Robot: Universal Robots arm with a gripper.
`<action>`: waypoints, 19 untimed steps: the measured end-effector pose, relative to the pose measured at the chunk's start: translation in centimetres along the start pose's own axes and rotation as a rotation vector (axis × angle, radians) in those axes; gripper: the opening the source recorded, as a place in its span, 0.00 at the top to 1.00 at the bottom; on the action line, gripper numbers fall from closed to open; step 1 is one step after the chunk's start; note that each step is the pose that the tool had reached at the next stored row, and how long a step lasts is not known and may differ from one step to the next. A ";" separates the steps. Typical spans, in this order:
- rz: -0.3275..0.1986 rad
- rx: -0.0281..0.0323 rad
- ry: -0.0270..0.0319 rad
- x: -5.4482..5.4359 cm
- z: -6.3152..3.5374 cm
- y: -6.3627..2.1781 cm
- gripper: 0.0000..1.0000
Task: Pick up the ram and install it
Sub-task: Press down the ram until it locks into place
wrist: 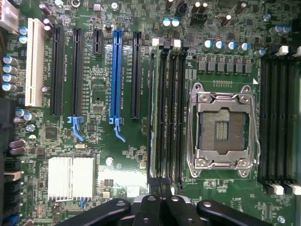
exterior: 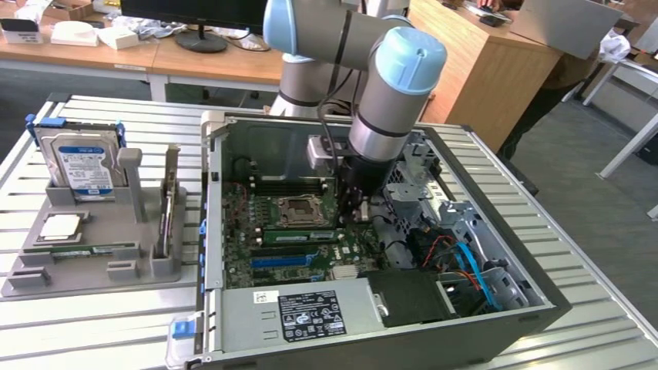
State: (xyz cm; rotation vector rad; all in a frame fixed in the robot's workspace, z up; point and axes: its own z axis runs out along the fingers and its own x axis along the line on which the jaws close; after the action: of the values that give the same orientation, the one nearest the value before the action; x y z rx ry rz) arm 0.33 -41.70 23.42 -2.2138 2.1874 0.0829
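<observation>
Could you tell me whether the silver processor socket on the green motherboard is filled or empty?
Empty: the silver processor socket has its metal frame around a bare dark contact field, with no chip seated, on the green motherboard.

I see a shiny metal socket frame (wrist: 222,129), a ribbed silver heat sink (wrist: 71,177), blue plastic slot (wrist: 115,75), and matt grey slatted metal table (exterior: 92,324).

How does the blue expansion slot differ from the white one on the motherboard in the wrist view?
The blue slot is longer and narrower, with a blue latch at one end; the white slot is shorter, wider and shows no such latch. The blue slot sits among black slots, near the memory slots; the white slot lies at the outer end of the row. Both run parallel and stand empty.
</observation>
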 end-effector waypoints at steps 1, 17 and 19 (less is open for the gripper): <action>0.000 -0.0004 0.0000 0.0 -0.18 0.00 0.90; 0.000 -0.0021 0.0000 -0.1 -1.25 0.02 0.90; 0.000 -0.0023 0.0003 -0.1 -1.24 0.16 0.90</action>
State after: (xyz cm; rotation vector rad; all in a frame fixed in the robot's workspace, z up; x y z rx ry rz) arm 0.19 -41.70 24.66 -2.2151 2.1886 0.0850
